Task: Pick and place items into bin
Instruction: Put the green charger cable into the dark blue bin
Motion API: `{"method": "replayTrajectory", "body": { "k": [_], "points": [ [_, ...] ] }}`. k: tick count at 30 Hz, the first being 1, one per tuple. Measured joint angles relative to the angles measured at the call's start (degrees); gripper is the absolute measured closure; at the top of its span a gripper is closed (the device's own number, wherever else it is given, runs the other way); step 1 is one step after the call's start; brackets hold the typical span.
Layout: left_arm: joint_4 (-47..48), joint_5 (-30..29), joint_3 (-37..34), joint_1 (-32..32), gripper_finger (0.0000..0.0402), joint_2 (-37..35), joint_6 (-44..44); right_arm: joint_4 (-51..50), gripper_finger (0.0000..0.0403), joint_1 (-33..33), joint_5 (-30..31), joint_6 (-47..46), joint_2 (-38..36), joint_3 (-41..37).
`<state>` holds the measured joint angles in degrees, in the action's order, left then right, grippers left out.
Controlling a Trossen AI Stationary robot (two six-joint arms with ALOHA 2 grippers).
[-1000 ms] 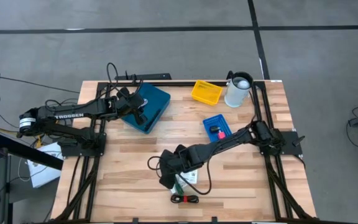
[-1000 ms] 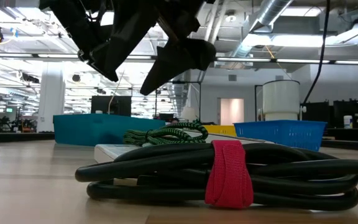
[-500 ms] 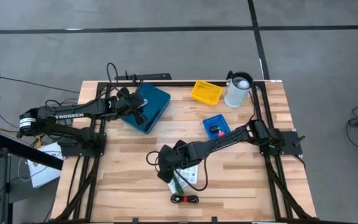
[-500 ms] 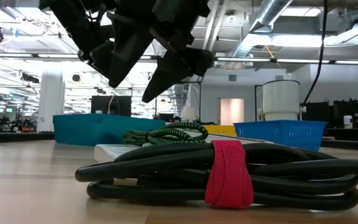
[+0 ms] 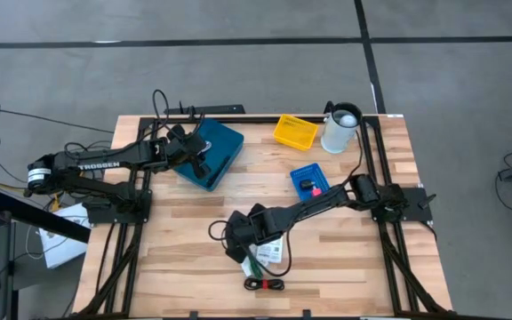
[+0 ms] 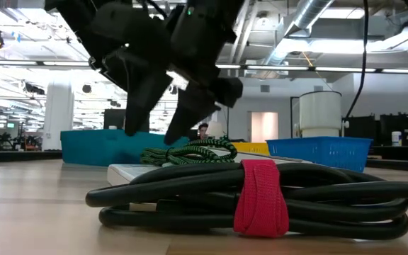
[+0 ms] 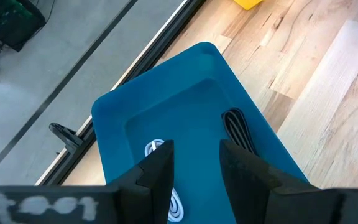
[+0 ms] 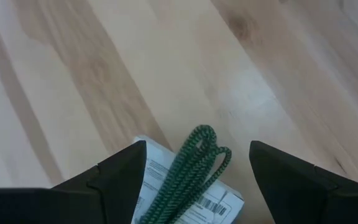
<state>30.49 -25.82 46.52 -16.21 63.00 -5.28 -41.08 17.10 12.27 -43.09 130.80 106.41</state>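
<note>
A green braided cord [image 8: 188,171] lies on a white printed card [image 8: 160,177] near the table's front middle. My right gripper [image 6: 165,131] hangs open just above it, one finger on either side of the cord's looped end [image 6: 190,150]; I see no touch. A coiled black cord with a red strap [image 6: 261,198] lies nearer the front edge [image 5: 265,284]. My left gripper [image 7: 196,152] waits open above the teal bin [image 5: 223,142] at the back left, which holds a white cord [image 7: 156,148] and a black cord [image 7: 236,127].
A yellow basket [image 5: 295,132] and a white cylinder [image 5: 340,130] stand at the back right. A small blue basket [image 5: 311,180] with a red-pink piece sits right of centre. Bare wood lies between the bin and the card.
My right gripper has come down toward the green cord and drawn a little toward the table's far edge, tipping slightly steeper. Its fingers have stayed open. The cords and card have not moved.
</note>
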Motion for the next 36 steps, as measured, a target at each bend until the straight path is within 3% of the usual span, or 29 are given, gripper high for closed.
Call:
{"method": "replayTrajectory", "body": {
  "k": [17,36],
  "points": [
    [-0.19,0.0,0.0,0.02,0.0282,0.0,0.0,0.37,0.0121,0.0,0.08,-1.56,-0.18,0.11],
    [-0.19,0.0,0.0,0.0,0.0282,0.0,0.0,0.05,0.0121,1.29,5.15,-6.56,-0.17,0.11]
  ]
}}
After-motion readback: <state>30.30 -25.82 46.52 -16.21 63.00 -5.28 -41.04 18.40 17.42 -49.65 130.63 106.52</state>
